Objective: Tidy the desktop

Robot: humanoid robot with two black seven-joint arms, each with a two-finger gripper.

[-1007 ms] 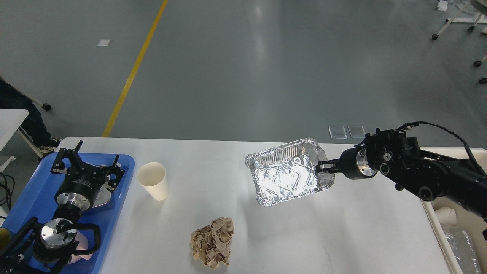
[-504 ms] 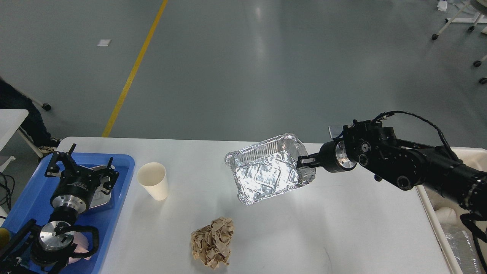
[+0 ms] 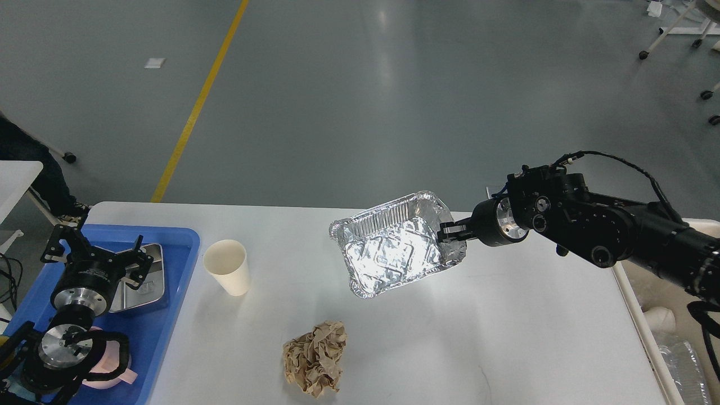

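Note:
The desktop (image 3: 506, 337) is a wide white-grey tabletop. Lifted off it, a crinkled foil tray (image 3: 394, 250) hangs tilted with its open side toward me. My right gripper (image 3: 451, 231) reaches in from the right and is shut on that tray's right rim. On the tabletop stand a cream paper cup (image 3: 226, 266), upright at the left, and a crumpled ball of brown paper (image 3: 315, 365) near the front edge. My left gripper (image 3: 97, 248) hovers over the blue tray (image 3: 179, 242) at the far left, fingers spread and holding nothing.
Inside the blue tray lie a small metal dish (image 3: 147, 277) and a pink item (image 3: 115, 376) partly under my left arm. A cream bin (image 3: 655, 318) stands off the table's right edge. Grey floor with a yellow line lies beyond the far edge.
My right gripper has carried the foil tray leftward and slightly higher. My left arm has drawn back toward the left, uncovering the metal dish.

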